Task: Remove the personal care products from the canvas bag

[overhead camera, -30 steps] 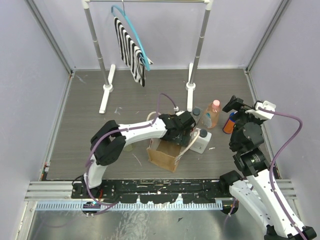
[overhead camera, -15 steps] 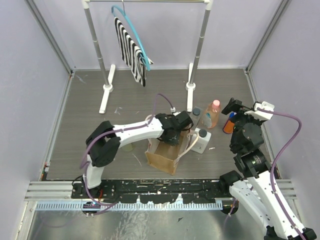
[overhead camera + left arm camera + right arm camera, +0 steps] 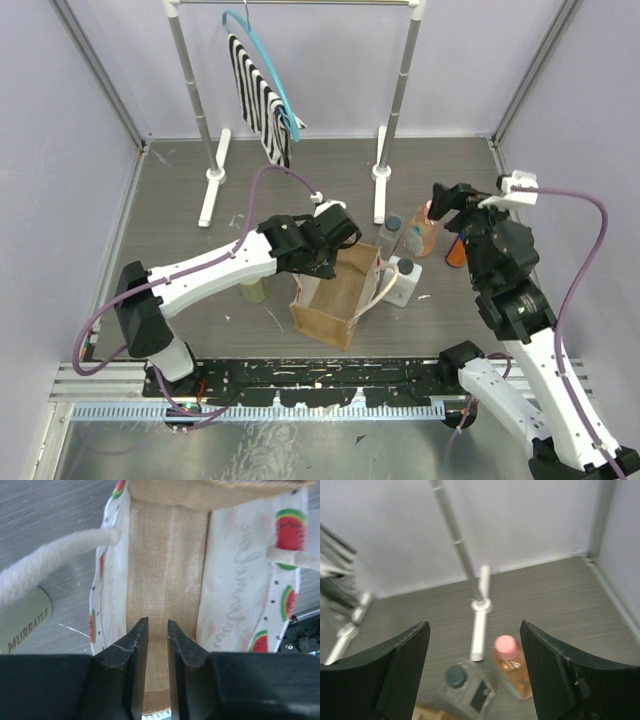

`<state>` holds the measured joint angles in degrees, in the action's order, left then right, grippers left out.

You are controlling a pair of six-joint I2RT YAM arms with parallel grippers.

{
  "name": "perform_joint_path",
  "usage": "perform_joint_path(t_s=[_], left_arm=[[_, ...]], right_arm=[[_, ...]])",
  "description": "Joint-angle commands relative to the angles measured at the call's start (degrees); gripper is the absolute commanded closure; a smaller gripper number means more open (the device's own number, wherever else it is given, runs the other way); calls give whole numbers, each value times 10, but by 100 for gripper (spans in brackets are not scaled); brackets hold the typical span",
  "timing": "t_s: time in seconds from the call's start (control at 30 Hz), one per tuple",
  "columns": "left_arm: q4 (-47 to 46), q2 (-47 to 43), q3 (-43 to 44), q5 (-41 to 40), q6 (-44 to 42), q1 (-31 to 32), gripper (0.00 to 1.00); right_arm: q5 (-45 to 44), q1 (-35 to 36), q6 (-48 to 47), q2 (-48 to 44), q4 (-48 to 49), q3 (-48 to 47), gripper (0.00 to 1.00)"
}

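The canvas bag stands open mid-table. The left wrist view looks straight into it: tan bottom, cream watermelon-print lining, and no bottle showing inside. My left gripper hangs over the bag's far-left rim. Its jaws stand narrowly apart with nothing between them. An olive-green bottle stands left of the bag. A white squarish bottle, a clear grey one, a peach one and an orange one stand to its right. My right gripper hovers wide open above the peach bottle.
A clothes rack with a striped cloth on a blue hanger stands at the back. Its feet reach toward the bottles, and its post shows in the right wrist view. A cream rope handle hangs at the bag's left.
My left gripper has drawn back from the bag's far-right corner to its far-left rim, and the arm's elbow has swung out left. My right gripper has moved left, over the peach bottle.
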<state>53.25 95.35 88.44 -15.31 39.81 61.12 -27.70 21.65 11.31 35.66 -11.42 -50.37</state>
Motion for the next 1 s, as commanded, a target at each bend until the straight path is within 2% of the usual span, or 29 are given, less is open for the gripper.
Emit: perform_joint_path(t_s=[0.0,0.07,0.13,0.2,0.3,0.43,0.5,0.67,0.83,0.97], left_arm=[[9,-69,-51,-36,39,1,69],[-28,-127,-78,-67,54,1,64],[-31,-172,-83,-98,60,1,59],[-8,-188,-72,-130,55,0,54],[42,-188,-43,-149,60,1,55],[-48,-282,-103,-164,64,19,50],[-51,-313,-118,-182,63,18,46],[25,-314,-93,-228,63,18,39],[10,-307,-117,-223,53,17,30],[-23,-276,-129,-211,33,16,26]], right_arm=[[232,2,61,76,-98,-115,22],[319,10,81,126,-148,-161,22],[349,37,99,154,-155,-168,22],[352,82,116,184,-164,-172,22],[334,150,137,237,-192,-185,21],[283,225,165,308,-221,-178,20],[261,241,183,333,-228,-164,20],[207,266,231,366,-250,-136,20],[201,290,270,378,-227,-67,20],[198,317,288,406,-209,-50,20]])
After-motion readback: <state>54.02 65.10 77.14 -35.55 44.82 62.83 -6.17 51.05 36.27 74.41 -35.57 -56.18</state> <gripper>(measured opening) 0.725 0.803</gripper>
